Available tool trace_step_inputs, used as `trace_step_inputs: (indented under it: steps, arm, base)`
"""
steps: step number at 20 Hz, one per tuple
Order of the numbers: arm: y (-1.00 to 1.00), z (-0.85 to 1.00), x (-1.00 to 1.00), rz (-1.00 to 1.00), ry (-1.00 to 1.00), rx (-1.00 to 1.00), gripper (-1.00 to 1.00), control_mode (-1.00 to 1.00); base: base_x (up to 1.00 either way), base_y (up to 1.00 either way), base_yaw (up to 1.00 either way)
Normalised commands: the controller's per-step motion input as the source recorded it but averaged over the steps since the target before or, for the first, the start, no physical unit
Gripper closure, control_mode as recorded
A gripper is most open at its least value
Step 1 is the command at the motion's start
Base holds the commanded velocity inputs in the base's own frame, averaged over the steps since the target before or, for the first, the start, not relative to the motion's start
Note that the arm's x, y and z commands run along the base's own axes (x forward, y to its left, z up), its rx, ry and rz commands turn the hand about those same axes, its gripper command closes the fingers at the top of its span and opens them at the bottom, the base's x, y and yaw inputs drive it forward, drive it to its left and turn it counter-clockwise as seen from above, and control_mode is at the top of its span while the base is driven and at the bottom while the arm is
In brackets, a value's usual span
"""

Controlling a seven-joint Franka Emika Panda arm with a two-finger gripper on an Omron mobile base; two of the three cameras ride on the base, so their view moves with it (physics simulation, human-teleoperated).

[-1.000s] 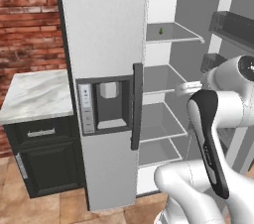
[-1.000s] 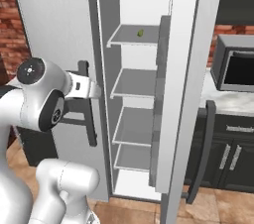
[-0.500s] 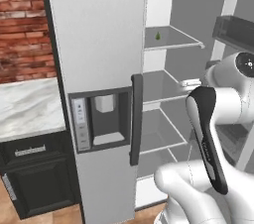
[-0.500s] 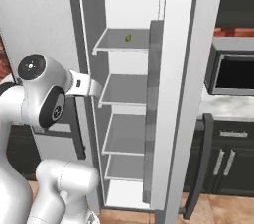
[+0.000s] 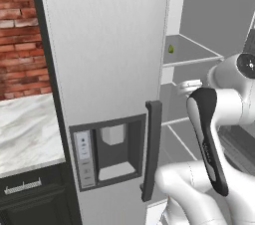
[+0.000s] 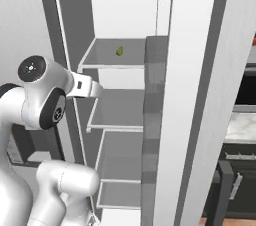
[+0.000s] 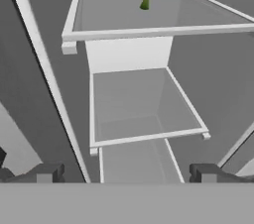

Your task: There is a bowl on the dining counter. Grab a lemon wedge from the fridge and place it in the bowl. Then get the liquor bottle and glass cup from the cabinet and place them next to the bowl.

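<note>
A small green lemon wedge (image 5: 171,49) (image 6: 119,50) lies toward the back of the upper shelf (image 6: 107,65) of the open fridge. The hand view looks down into the fridge from above the upper shelf, with the wedge (image 7: 145,2) far ahead. My gripper (image 7: 126,174) is open with nothing between its fingers, held in front of the fridge opening and well short of the wedge. The bowl, liquor bottle and glass cup are out of view.
The fridge's left door (image 5: 104,69), with its dispenser (image 5: 114,149) and dark handle (image 5: 152,152), is shut close on my left. The open right door (image 6: 177,120) stands edge-on to my right. A marble counter (image 5: 25,134) and a brick wall (image 5: 20,30) lie at the left.
The whole picture has shifted: the base has driven closer to the fridge, which now looms larger. The arm holds the same pose and the gripper stays open.
</note>
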Motion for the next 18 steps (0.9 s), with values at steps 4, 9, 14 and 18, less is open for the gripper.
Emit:
trace_step_inputs:
  steps: [4, 9, 14, 18]
  arm:
    - [0.00, 0.00, 0.00, 0.00, 0.00, 0.00, -1.00, 1.00]
    - [0.00, 0.00, 0.00, 0.00, 0.00, 0.00, -1.00, 1.00]
    - [-0.24, 0.29, 0.25, -0.07, -0.01, 0.00, -1.00, -1.00]
    - [-0.39, 0.48, 0.29, -0.09, 0.00, 0.00, -1.00, -1.00]
  base:
    - [0.50, -0.20, -0.08]
    - [0.28, -0.26, -0.10]
    - [0.05, -0.05, -0.02]
    - [0.00, 0.00, 0.00]
